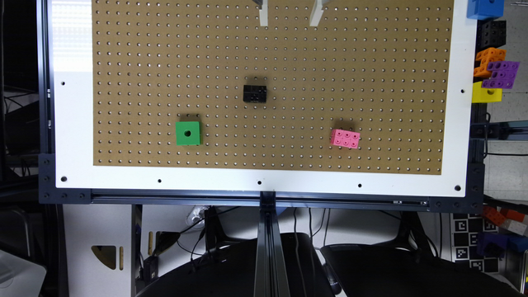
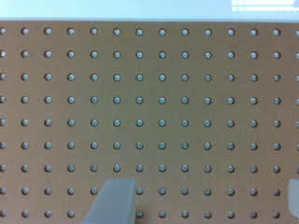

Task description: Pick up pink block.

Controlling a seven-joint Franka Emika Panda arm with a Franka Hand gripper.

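The pink block (image 1: 345, 138) lies flat on the brown pegboard (image 1: 371, 62), toward the exterior view's right and near the board's front edge, its round holes showing. My gripper (image 1: 290, 16) hangs at the top of the exterior view, far from the pink block and slightly to its left. In the wrist view the gripper (image 2: 203, 200) is open, its two pale fingers (image 2: 112, 200) spread wide over bare pegboard with nothing between them.
A black holed block (image 1: 254, 93) sits near the board's middle and a green cube (image 1: 188, 133) toward the left. Off the board's right edge stand stacked blocks: blue (image 1: 485, 8), black (image 1: 491, 34), orange (image 1: 486, 57), purple (image 1: 500, 74), yellow (image 1: 486, 94).
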